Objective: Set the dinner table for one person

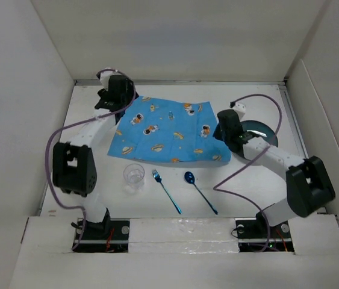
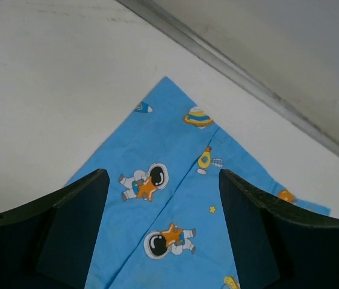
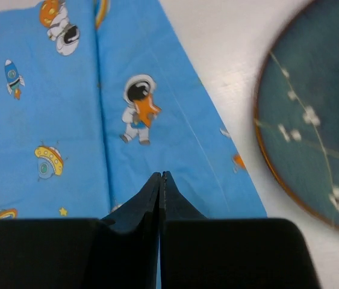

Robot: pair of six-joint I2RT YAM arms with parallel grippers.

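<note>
The white dinner table (image 1: 145,208) carries a blue cartoon-printed mat (image 1: 169,132), spread flat in the middle. My left gripper (image 1: 111,106) is open above the mat's far left corner (image 2: 175,150), with both fingers well clear of the cloth (image 2: 162,176). My right gripper (image 1: 219,134) is shut, its tips (image 3: 161,176) over the mat's right edge (image 3: 67,120), with nothing visible between the jaws. A dark blue plate (image 1: 262,131) lies right of the mat and also shows in the right wrist view (image 3: 314,132).
A clear glass (image 1: 134,176), a blue fork (image 1: 166,190) and a blue spoon (image 1: 199,191) lie in front of the mat. White walls enclose the table on the left, far and right sides. Purple cables loop beside both arms.
</note>
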